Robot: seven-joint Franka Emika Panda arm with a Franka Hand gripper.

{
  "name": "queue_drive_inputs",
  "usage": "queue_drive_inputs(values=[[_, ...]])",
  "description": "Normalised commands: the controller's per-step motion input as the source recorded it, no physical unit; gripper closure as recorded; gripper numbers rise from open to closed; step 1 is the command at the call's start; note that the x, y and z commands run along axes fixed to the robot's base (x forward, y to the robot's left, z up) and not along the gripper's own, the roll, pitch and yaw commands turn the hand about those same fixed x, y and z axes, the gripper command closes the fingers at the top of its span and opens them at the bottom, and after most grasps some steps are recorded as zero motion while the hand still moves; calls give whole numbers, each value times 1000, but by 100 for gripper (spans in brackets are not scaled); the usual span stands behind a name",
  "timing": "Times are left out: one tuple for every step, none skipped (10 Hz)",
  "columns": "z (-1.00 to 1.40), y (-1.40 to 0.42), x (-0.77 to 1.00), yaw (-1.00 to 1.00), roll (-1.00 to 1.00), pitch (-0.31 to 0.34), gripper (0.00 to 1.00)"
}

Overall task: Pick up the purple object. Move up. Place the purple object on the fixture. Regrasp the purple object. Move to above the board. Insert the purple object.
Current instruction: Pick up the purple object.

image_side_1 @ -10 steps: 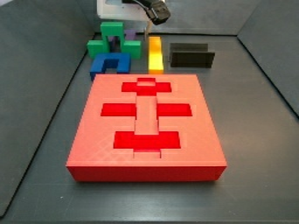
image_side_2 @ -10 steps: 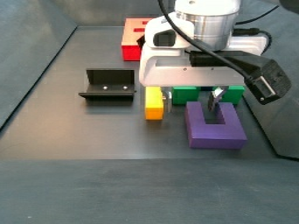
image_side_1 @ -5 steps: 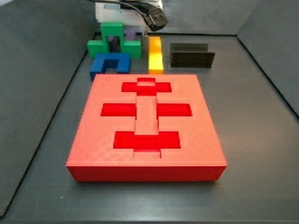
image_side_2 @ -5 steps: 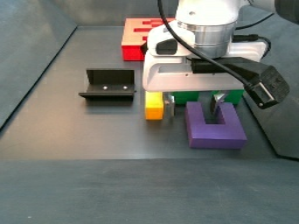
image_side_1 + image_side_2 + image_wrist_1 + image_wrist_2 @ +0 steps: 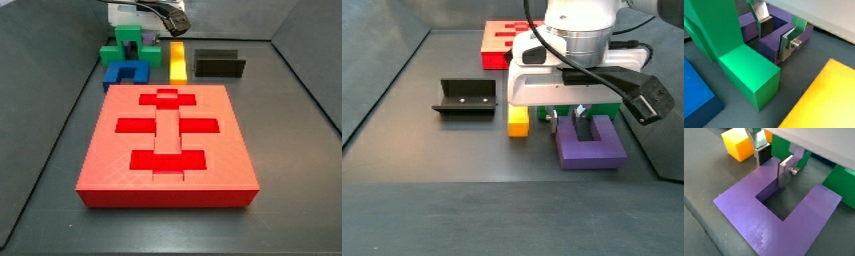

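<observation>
While the gripper [image 5: 773,164] is lowered onto the purple object [image 5: 784,218], its jaws are seen apart, straddling one prong: one finger [image 5: 785,172] stands in the U's slot, the other outside, and full contact cannot be told. The purple object lies flat on the floor beside a green block [image 5: 609,107] and a yellow bar [image 5: 519,119]. Compared with half a second earlier, the gripper is set slightly lower. The arm is held vertical, wrist pointing straight down

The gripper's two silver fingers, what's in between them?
One prong of the purple object sits between the gripper's fingers, one finger inside its slot; both wrist views show it.
</observation>
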Motion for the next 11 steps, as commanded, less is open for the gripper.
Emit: queue_drive_inputs(values=[[0,0,0,0,0,0,100],[0,0,0,0,0,0,100],[0,0,0,0,0,0,100],[0,0,0,0,0,0,100],[0,0,0,0,0,0,100],[0,0,0,0,0,0,100],[0,0,0,0,0,0,100],[0,0,0,0,0,0,100],[0,0,0,0,0,0,100],[0,0,0,0,0,0,100],[0,0,0,0,0,0,100]])
